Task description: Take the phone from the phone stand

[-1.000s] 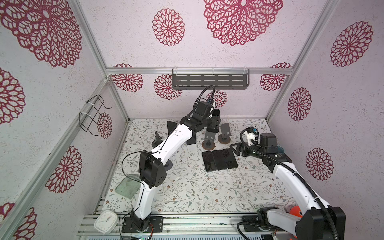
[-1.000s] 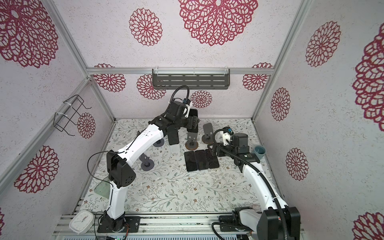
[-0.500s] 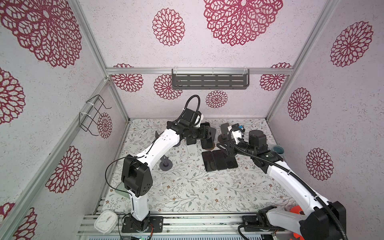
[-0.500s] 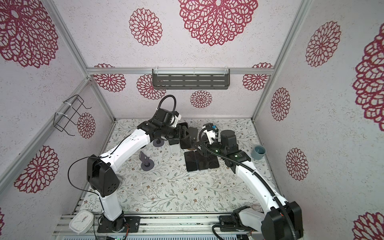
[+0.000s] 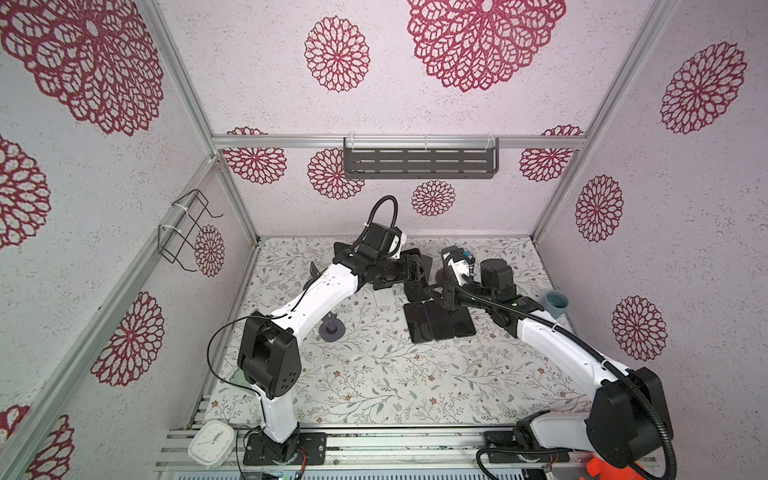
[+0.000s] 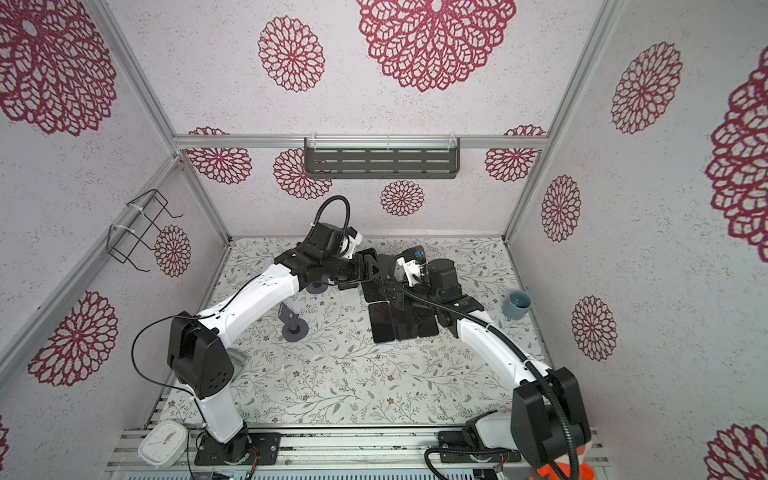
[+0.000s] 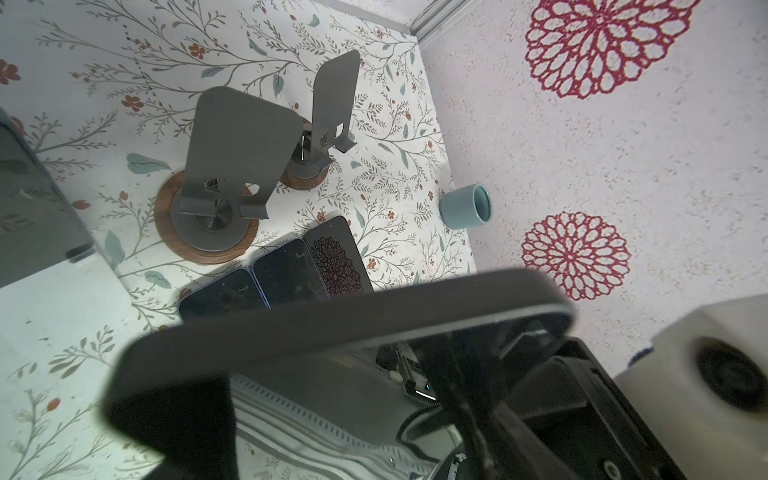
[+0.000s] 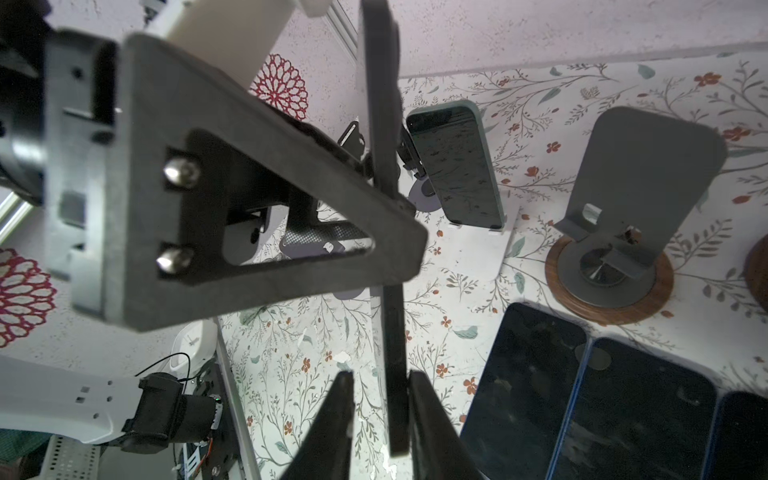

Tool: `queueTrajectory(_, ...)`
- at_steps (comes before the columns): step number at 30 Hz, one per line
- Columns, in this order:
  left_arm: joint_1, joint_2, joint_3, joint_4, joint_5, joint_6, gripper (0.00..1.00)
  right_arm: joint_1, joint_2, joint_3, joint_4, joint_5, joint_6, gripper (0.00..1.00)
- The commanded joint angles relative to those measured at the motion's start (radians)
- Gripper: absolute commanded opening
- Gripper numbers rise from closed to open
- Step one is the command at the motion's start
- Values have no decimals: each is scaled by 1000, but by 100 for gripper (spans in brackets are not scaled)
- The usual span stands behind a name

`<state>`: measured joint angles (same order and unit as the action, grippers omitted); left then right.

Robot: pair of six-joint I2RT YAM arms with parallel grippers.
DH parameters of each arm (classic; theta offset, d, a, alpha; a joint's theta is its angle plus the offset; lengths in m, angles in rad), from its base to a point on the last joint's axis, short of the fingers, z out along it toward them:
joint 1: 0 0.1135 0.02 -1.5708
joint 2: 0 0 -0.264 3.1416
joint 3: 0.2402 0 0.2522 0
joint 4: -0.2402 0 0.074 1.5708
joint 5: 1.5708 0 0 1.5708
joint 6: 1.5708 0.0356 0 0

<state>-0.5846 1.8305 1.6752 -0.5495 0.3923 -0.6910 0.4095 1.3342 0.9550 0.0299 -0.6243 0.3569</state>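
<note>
Black and slab-thin, the phone (image 8: 392, 353) is off every stand and up in the air above the floral tabletop (image 5: 374, 374), seen edge-on in the right wrist view; the left gripper (image 6: 372, 270) holds it, its triangular fingers (image 8: 270, 291) spread wide with the phone clamped between them, one tip visibly bearing on the phone's side; the right gripper (image 8: 380, 374) straddles the phone's free end, its fingers (image 8: 432, 424) drawn narrow, one against a face and the other with a sliver of tabletop showing between it and the glass, so not a full pinch; below, three phones (image 7: 286, 274) lie flat side by side, touching; just beside them stand two bare grey metal stands (image 7: 232, 141) on round wood-rimmed bases; a teal-edged phone (image 8: 455, 166) leans on a white stand (image 8: 473, 245) nearby; a blue-grey cup (image 7: 465, 205) sits on the tabletop close to a wall.
</note>
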Motion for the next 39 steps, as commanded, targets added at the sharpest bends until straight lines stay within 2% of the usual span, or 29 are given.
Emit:
queueTrajectory(1, -2, -49, -3, 69, 19, -22, 43, 7, 1, 4, 72, -9, 29, 19)
queueTrajectory(4, -3, -55, -19, 92, 28, -36, 44, 7, 17, 2, 96, -20, 44, 15)
queueTrajectory(8, -4, -74, -48, 117, 31, -48, 45, 7, 28, 2, 104, -20, 53, 6)
queueTrajectory(11, -2, -92, -74, 140, 30, -56, 49, 7, 27, 2, 108, -20, 62, 0)
queueTrajectory(14, -2, -119, -111, 176, 21, -62, 62, 8, 20, -3, 113, -26, 75, 0)
queueTrajectory(20, 14, -215, -230, 261, 3, -60, 99, 3, -18, -9, 111, -40, 94, 0)
queueTrajectory(25, 30, -318, -391, 404, -12, -6, 98, -16, -30, 16, 54, -46, 72, 0)
queueTrajectory(28, 58, -343, -514, 614, 63, -66, 99, -45, -40, 11, 93, -110, 113, 0)
queueTrajectory(29, 68, -349, -552, 679, 81, -93, 96, -53, -42, 12, 106, -142, 129, 0)
queueTrajectory(33, 108, -367, -601, 749, 138, -82, 93, -59, -36, 46, 102, -230, 136, 0)
queueTrajectory(36, 142, -375, -640, 853, 192, -101, 95, -64, -36, 47, 178, -300, 193, 0)
queueTrajectory(39, 151, -353, -650, 956, 245, -143, 92, -62, -25, 42, 278, -347, 258, 0)
